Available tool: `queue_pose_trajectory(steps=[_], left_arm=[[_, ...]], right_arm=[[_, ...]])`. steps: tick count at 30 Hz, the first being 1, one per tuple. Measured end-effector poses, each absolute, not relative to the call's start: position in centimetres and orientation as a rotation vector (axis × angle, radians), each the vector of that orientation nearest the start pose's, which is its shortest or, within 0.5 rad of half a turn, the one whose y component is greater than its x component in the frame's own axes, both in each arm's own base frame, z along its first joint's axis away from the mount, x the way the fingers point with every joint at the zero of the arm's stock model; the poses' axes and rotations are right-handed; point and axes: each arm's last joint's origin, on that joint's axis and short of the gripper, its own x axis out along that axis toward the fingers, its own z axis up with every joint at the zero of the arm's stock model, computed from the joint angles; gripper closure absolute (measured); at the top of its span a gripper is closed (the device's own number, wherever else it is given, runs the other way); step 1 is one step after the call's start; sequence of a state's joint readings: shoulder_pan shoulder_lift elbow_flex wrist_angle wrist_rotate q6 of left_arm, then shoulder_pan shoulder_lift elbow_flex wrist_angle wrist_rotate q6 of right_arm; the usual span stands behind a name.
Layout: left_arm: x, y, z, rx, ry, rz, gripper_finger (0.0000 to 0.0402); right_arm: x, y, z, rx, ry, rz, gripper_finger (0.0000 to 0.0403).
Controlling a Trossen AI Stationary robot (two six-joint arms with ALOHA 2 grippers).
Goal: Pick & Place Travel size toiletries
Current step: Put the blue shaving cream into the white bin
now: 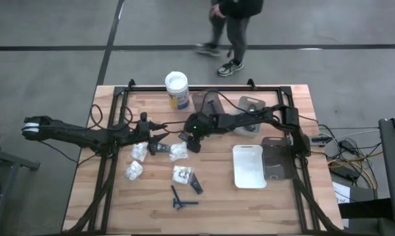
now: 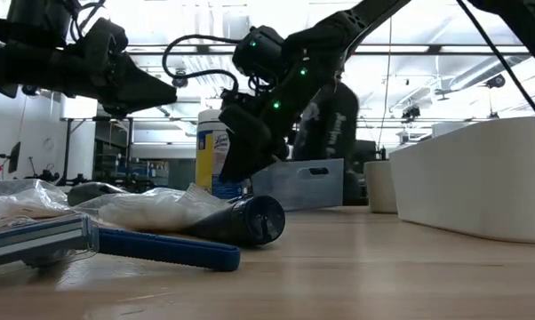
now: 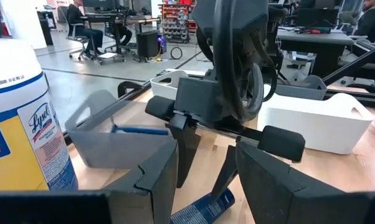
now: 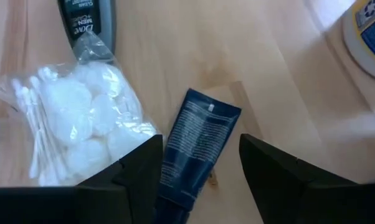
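Observation:
A dark blue tube (image 4: 197, 146) lies flat on the wooden table. My right gripper (image 4: 200, 142) is open and slants down over it, one finger on each side and apart from it; the left wrist view shows those fingers just above the tube (image 3: 203, 208). Beside it lie a clear packet of cotton balls and swabs (image 4: 81, 124) and a dark grey bottle (image 4: 88, 22). More white packets (image 1: 133, 170), another tube (image 1: 196, 185) and a blue razor (image 1: 181, 198) lie nearer the front. My left gripper (image 3: 206, 186) hovers level and open, left of the right one, holding nothing.
A white-lidded tub (image 1: 176, 88) stands at the far edge. Behind the grippers sits a grey tray (image 3: 100, 134) with a blue razor (image 3: 137, 129) inside, and another grey tray (image 1: 253, 108). A white tray (image 1: 249, 165) and a dark tray (image 1: 276, 160) lie right. A person (image 1: 233, 26) walks beyond the table.

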State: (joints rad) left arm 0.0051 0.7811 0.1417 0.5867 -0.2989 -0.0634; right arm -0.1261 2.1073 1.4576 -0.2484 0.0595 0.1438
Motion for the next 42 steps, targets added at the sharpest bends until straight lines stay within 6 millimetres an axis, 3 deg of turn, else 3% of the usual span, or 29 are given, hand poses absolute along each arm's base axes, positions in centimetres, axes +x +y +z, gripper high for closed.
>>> queue_pose_trajectory(steps=[5,17,20,29,36,42], left_arm=[[16.0,0.9,18.6,-0.045,0.048,0.305,0.0234],[16.0,0.9,18.6,-0.047,0.041,0.303,0.0234],[16.0,0.9,18.6,-0.051,0.041,0.298,0.0234],[16.0,0.9,18.6,-0.050,0.042,0.292,0.0234],[16.0,0.9,18.6,-0.052,0.042,0.292,0.0234],[16.1,0.8,18.6,-0.063,0.046,0.281,0.0234]], right_arm=[[43.8,-5.7,15.0,0.139,0.933,-0.218,0.0183],[42.5,-6.0,20.3,0.059,0.849,-0.241,0.0203],[42.3,-5.9,20.7,0.028,0.851,-0.229,0.0212],[42.7,-3.5,20.2,-0.169,0.890,-0.082,0.0231],[44.2,-3.4,19.8,-0.149,0.928,-0.062,0.0210],[45.0,-4.3,18.2,-0.108,1.010,-0.071,0.0179]])
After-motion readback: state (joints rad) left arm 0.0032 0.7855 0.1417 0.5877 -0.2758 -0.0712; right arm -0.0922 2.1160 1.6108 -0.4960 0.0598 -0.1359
